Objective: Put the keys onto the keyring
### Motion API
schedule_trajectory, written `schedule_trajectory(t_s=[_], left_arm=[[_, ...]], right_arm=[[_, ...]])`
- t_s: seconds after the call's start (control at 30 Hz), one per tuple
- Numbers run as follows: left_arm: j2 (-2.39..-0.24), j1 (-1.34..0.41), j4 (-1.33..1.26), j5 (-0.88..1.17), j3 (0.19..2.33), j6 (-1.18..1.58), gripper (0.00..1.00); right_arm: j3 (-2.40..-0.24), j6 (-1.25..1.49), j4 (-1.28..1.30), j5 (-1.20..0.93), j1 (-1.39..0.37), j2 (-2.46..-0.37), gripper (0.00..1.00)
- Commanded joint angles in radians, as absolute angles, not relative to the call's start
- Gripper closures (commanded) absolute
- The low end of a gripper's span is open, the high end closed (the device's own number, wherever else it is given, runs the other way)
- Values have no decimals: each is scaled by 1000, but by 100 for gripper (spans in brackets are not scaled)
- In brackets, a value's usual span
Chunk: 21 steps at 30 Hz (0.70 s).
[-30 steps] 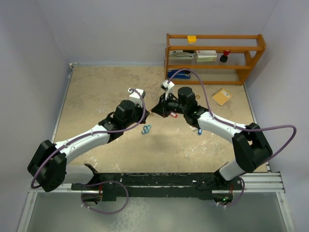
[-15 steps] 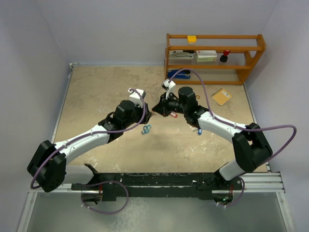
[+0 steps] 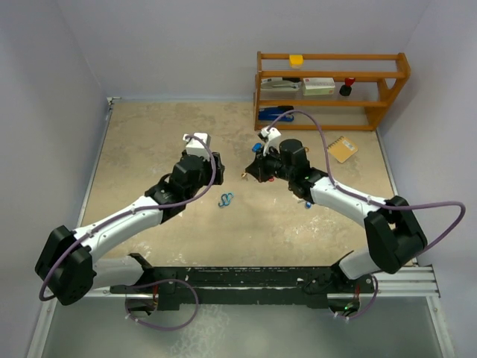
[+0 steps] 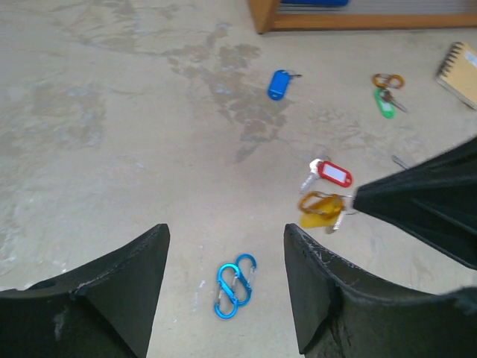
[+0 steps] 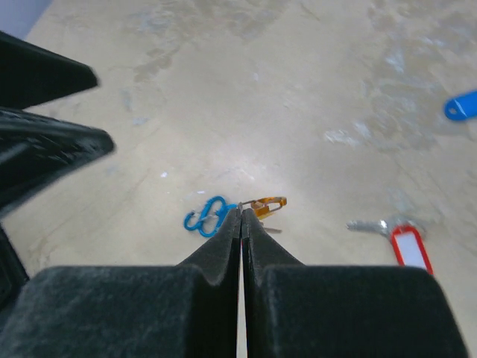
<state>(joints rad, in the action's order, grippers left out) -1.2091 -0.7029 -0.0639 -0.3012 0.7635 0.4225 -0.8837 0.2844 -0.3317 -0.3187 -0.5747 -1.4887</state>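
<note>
Right gripper (image 5: pixel 241 215) pinched tight on the keyring (image 5: pixel 248 202); left gripper (image 4: pixel 225 235) spread wide and empty.

I have the keyring clamped at my right fingertips, well above the table (image 4: pixel 112 112), with what looks like a yellow tag (image 4: pixel 317 218) hanging from it. Nearest of the loose keys is the red-tagged key (image 4: pixel 329 173), lying flat just beyond the ring. The blue-tagged key (image 4: pixel 279 83) and green-tagged key (image 4: pixel 384 102) lie farther off, towards the shelf (image 4: pixel 335 21). I judge the step in hand is carrying the ring off to the right to let it go. For a key later, I'd come down on its plastic tag, not the tiny metal blade, gripping across the short side so the key's hole is left clear for threading. I'd avoid the blue clips (image 4: pixel 234 284) near my left fingers, which aren't part of the job, and move the right arm smoothly so the ring doesn't swing.
</note>
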Motion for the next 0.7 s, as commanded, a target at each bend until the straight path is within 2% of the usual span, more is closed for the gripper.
schedule_trajectory(t_s=[0.0, 0.23, 0.67], left_arm=[[-1208, -695, -13, -475, 812, 474, 39], [-1265, -677, 11, -485, 838, 516, 38], [-1253, -669, 1, -504, 818, 534, 37]], right_arm=[[-853, 334, -230, -96, -556, -1407, 100], [-726, 411, -126, 80, -495, -1287, 100], [-607, 416, -77, 120, -469, -1170, 100]])
